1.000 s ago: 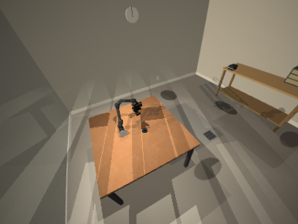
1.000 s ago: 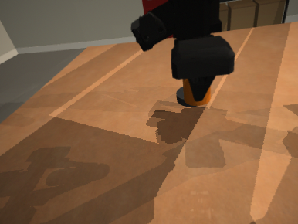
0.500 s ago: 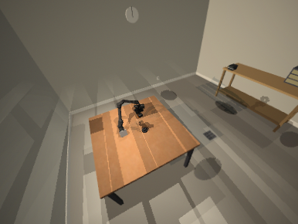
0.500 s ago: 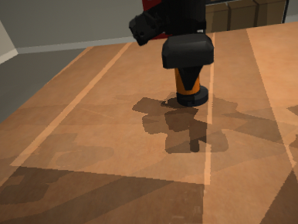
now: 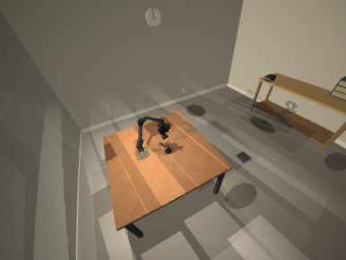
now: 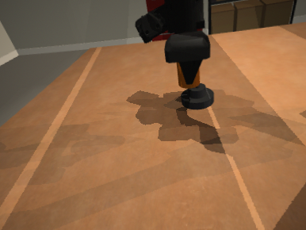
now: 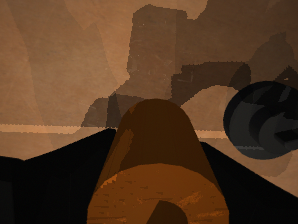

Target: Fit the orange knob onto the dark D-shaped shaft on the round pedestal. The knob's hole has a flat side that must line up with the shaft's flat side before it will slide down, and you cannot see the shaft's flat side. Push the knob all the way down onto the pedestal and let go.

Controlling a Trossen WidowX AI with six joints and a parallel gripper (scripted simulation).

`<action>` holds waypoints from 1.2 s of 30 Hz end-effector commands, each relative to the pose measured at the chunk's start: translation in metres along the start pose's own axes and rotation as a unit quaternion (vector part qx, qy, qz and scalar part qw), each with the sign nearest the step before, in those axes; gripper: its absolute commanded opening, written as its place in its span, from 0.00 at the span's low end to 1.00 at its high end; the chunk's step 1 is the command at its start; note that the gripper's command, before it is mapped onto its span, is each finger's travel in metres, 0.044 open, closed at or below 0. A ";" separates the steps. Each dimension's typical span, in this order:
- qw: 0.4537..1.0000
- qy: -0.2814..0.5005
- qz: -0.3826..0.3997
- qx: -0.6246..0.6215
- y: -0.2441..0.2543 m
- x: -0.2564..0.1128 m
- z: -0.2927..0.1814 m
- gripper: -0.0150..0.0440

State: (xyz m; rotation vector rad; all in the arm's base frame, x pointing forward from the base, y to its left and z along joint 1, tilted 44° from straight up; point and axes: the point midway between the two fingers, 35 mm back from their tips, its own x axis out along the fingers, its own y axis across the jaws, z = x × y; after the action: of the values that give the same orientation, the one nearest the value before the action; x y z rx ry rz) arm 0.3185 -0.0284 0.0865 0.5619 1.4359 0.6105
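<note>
My gripper (image 5: 165, 135) (image 6: 189, 76) (image 7: 155, 143) is shut on the orange knob (image 6: 181, 79) (image 7: 155, 182). The knob is held upright off the table, its sides between the fingertips. The knob's near end in the wrist view shows a dark opening with a straight edge, cut off by the frame's bottom. The dark round pedestal (image 5: 168, 151) (image 6: 196, 102) (image 7: 238, 127) stands on the table, right of the knob in the wrist view and partly out of frame. In the exterior view the knob's lower end appears at the pedestal's top, slightly left of its middle, with no gap showing. The shaft's flat side cannot be made out.
The wooden table (image 5: 143, 179) (image 6: 131, 198) carries the arm's base (image 5: 142, 154). Shadows of the arm fall around the pedestal. A side bench (image 5: 305, 87) stands far off at the right in the top view.
</note>
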 end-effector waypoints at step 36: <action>1.000 0.002 0.003 -0.004 -0.126 0.034 -0.017 0.25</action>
State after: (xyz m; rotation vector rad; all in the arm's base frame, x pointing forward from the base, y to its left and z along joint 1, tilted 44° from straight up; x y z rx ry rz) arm 0.3121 -0.0905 -0.0130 0.5589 1.4312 0.6221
